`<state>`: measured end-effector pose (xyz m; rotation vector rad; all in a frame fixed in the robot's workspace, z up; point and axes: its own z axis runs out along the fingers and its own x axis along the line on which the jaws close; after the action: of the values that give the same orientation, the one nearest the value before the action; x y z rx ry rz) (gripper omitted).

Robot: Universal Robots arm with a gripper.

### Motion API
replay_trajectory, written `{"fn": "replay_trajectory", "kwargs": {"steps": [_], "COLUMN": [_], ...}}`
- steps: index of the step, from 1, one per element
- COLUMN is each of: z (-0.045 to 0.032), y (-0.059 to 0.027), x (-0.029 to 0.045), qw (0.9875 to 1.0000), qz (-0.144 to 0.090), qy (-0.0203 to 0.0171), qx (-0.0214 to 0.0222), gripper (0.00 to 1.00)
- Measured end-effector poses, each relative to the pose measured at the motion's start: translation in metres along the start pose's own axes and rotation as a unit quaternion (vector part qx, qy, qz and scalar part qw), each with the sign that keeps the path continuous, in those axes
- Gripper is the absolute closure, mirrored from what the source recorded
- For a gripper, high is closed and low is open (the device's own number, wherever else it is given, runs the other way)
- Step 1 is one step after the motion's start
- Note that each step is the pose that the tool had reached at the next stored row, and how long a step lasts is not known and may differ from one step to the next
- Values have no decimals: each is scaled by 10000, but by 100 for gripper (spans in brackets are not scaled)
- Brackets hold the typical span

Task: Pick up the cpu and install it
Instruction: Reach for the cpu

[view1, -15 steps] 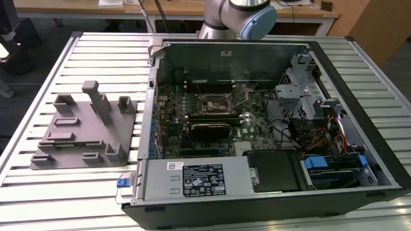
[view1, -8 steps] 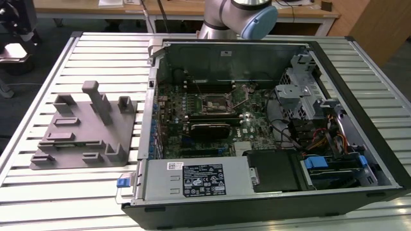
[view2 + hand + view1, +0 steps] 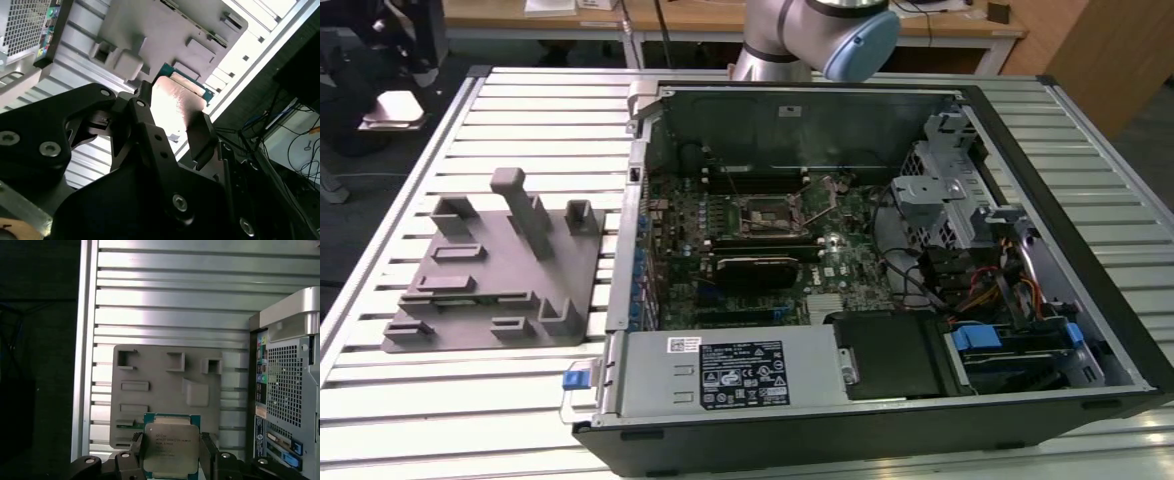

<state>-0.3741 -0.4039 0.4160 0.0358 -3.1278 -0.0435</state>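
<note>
In both wrist views my gripper point(image 3: 172, 456) point(image 3: 173, 122) is shut on the cpu point(image 3: 170, 444) point(image 3: 176, 97), a thin square chip with a silvery top and a green edge. A black finger point(image 3: 137, 452) presses on one side and the other finger point(image 3: 208, 452) on the opposite side. I hold the chip in the air above the grey fixture point(image 3: 167, 385) point(image 3: 160, 30) and the slatted table point(image 3: 165, 300). The open computer case point(image 3: 854, 260) lies on the table in the exterior view, its motherboard socket point(image 3: 767, 210) uncovered. My arm point(image 3: 814, 35) enters at the far edge.
The grey fixture point(image 3: 494, 270) with upright posts sits at the exterior view's left of the case. Inside the case are a power supply point(image 3: 720, 375), a drive cage point(image 3: 947, 190) and cables point(image 3: 987, 290). The case's rear panel point(image 3: 287, 390) stands close to the gripper.
</note>
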Motion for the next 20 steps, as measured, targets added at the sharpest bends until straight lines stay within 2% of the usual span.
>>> {"fn": "replay_trajectory", "kwargs": {"steps": [9, 20], "z": [-2, -2], "y": [-9, -18], "x": [-401, -792], "qw": [10000, 10000], "qz": [1, 0], "qy": [0, 0], "qx": [0, 0], "gripper": [47, 47]}}
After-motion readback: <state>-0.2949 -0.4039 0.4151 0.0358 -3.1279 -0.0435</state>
